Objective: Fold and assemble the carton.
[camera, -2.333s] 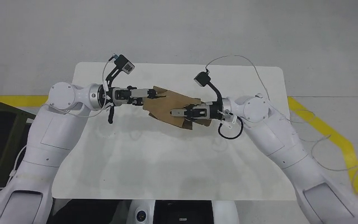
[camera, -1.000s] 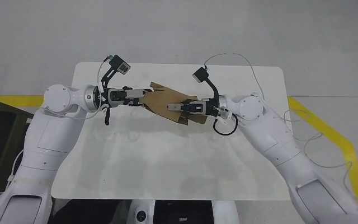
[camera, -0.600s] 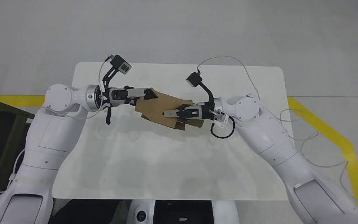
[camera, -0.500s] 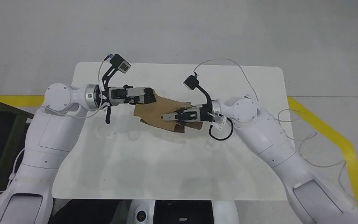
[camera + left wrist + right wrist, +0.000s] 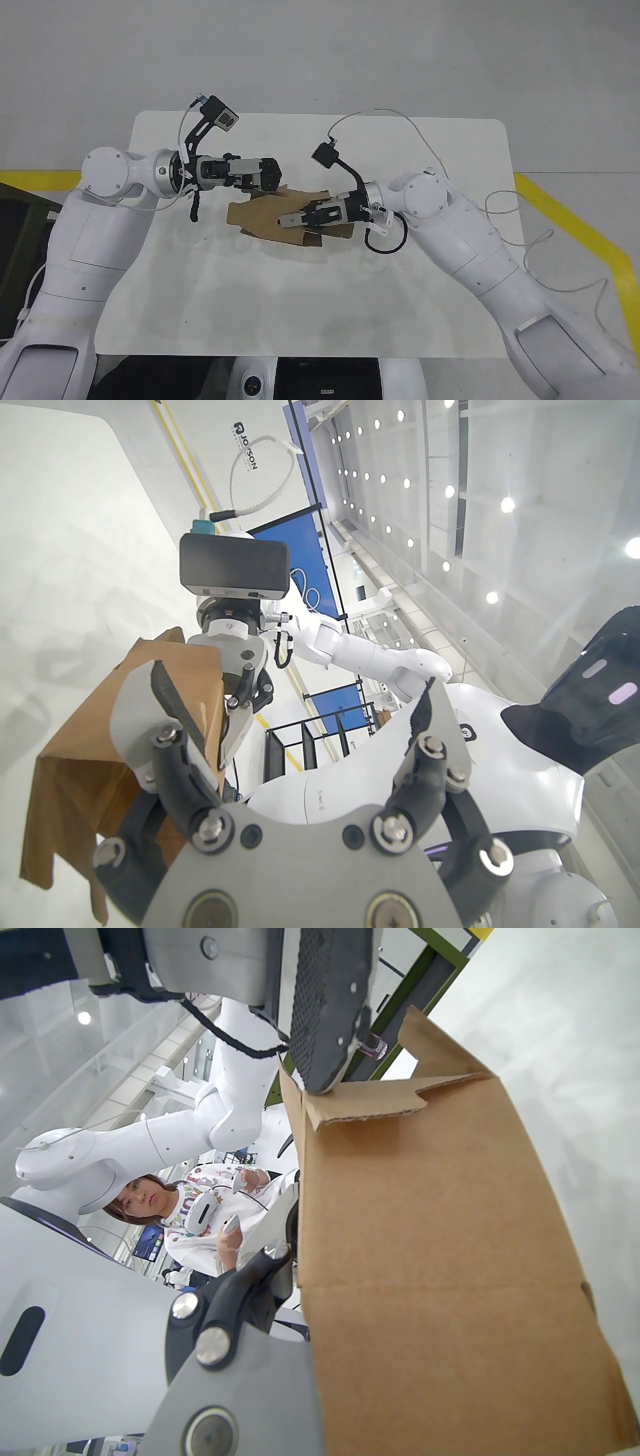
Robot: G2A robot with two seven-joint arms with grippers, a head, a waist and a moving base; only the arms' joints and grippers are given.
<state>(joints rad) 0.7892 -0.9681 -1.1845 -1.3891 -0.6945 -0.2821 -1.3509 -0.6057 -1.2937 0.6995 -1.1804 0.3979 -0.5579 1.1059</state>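
BOTH ARMS ON THE BOX: your brown carton (image 5: 258,213), partly opened, is held over about mid-bench, a bit toward the left edge and well off every corner of the white bench (image 5: 430,290).

Your R pincer (image 5: 289,218) comes in from the right-edge side and is clamped on one carton wall. In the right wrist view the cardboard runs straight into the grip, w/ one finger (image 5: 284,1223) pressed on the wall's near face and the other hidden behind the panel.

Your L pincer (image 5: 271,177) is at the carton's corner nearest the bench's far edge, its fingers spread wide apart. One of those fingers (image 5: 165,700) lies against the carton's side at the open end. The other stands well apart from the cardboard, in free air. From the right wrist, that first finger's black pad (image 5: 325,1018) touches the edge of a short flap (image 5: 370,1103), which is bent over at the carton's end.

The wide face is plain brown w/ one crease across it. In the left wrist view a loose flap (image 5: 55,825) hangs from the carton's end beside the L pincer.

The carton doesn't rest on the bench but is held well above it.
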